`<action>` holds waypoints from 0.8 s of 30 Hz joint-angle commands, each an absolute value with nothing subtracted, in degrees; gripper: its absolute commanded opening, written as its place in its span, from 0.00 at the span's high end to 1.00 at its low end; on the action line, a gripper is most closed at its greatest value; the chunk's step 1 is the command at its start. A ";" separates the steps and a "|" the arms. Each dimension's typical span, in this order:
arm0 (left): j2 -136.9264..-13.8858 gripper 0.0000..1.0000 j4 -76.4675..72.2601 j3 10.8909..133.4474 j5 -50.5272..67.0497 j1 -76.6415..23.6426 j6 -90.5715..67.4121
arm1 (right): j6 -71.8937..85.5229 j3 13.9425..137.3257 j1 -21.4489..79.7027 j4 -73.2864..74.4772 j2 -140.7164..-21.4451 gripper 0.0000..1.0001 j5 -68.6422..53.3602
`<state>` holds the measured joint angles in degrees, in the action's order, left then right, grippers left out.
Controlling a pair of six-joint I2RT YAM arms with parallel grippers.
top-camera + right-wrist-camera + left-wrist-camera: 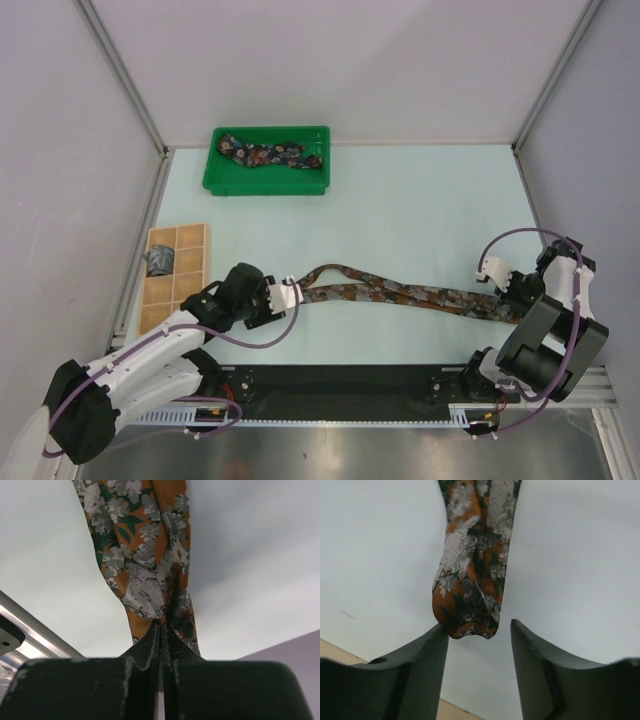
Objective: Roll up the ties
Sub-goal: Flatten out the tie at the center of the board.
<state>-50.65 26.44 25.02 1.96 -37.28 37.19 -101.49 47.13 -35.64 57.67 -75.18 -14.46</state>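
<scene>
rust tie (400, 294), one of three, hides its end in the clamped right gripper (161, 630); left gripper (477, 630) stands wide.

Long tie (400, 295): orange-brown w/ grey-white flowers & dark green leaves. Navy tie (275, 153): dark blue w/ lots of small mixed-colour bits. Tray (265, 186): bright green. Rolled tie (160, 262): grey-blue. Compartment box (185, 290): tan wood. Table (420, 210): pale mint. Left arm (140, 368) & right arm (550, 340): black & white, purple cables (255, 340).
</scene>
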 commanded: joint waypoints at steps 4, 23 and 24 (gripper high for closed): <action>-49.74 0.19 31.36 31.28 9.66 -32.08 39.29 | -103.36 47.02 -35.25 56.95 -76.90 1.00 -12.75; -81.03 0.60 37.09 48.07 18.81 -31.03 41.13 | -90.89 62.48 -32.35 70.12 -82.97 0.46 -18.36; -80.69 0.66 37.70 48.25 18.72 -30.85 41.31 | -90.01 62.84 -31.91 71.01 -82.79 0.46 -19.07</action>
